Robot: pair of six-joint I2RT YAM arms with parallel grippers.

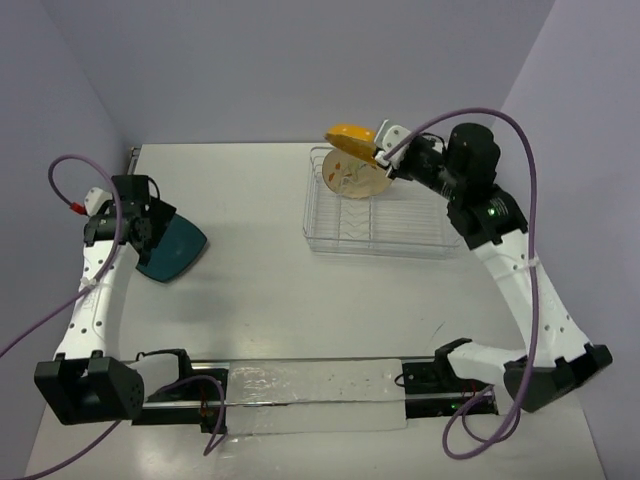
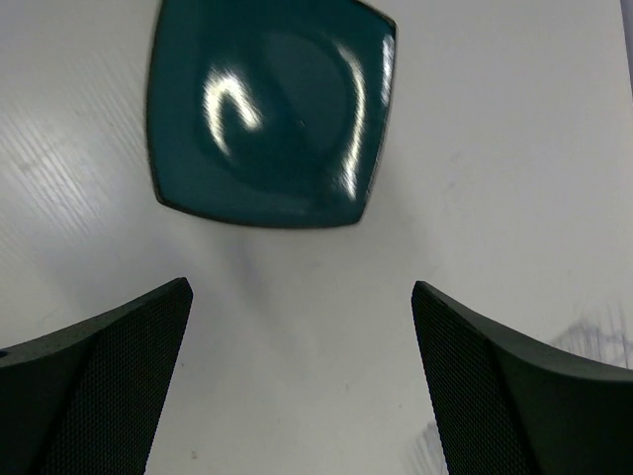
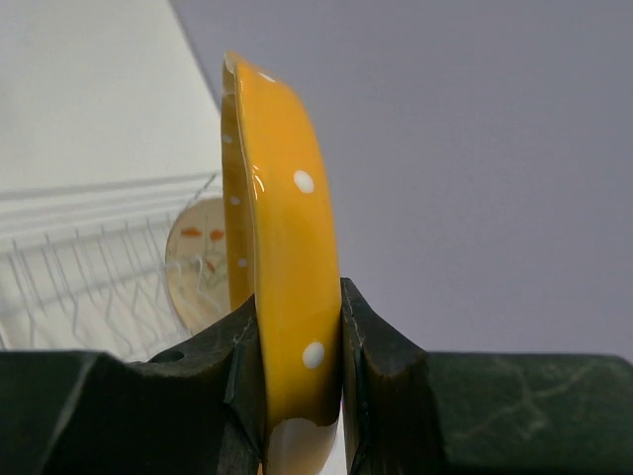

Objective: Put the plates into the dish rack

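The silver wire dish rack (image 1: 400,235) stands at the back right. The cream floral plate (image 1: 352,176) stands upright in its left end; it also shows in the right wrist view (image 3: 198,259). My right gripper (image 1: 381,158) is shut on the rim of the yellow-orange dotted plate (image 1: 349,136), held in the air above the rack's far left end, edge-on in the right wrist view (image 3: 282,277). The dark teal plate (image 1: 172,250) lies flat on the table at the left. My left gripper (image 1: 150,222) is open well above and beside it; the plate (image 2: 269,109) lies ahead of its fingers (image 2: 495,386).
A purple back wall and side walls enclose the white table (image 1: 260,290). A clear plastic strip (image 1: 310,395) lies along the near edge between the arm bases. Purple cables loop beside both arms.
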